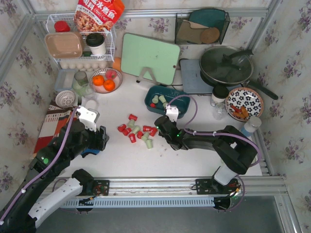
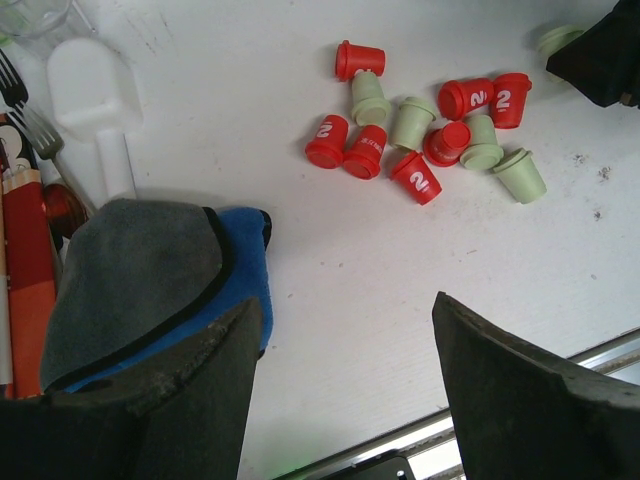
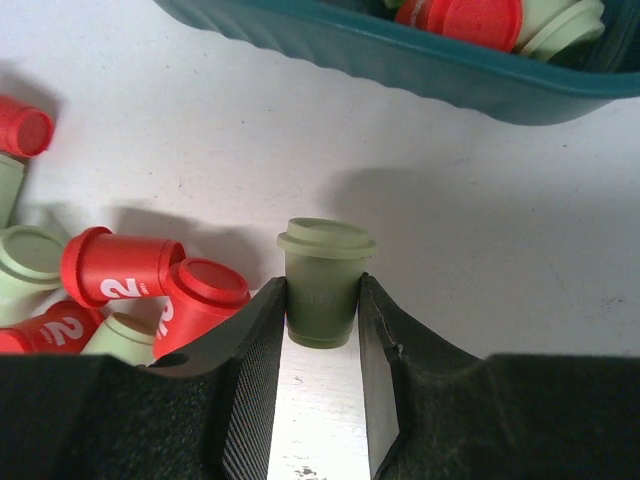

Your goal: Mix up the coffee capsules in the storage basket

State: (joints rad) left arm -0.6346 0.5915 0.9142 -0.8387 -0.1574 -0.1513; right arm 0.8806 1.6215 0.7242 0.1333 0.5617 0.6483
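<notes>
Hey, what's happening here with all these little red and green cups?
One of two robot arms is handling coffee capsules. The right arm's fingers are pressed against both sides of a pale green tapered coffee capsule held a little above the white table, just outside the dark teal plastic storage basket, which already holds a few red and green ones. More red and pale green capsules lie in a loose heap nearby. The left arm's fingers hang open over the table.

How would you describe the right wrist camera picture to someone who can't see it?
The right gripper holds a pale green capsule between its two dark fingers a little above the white table. Red and green capsules lie scattered to its left, and the teal storage basket, holding more, runs along the top.
</notes>
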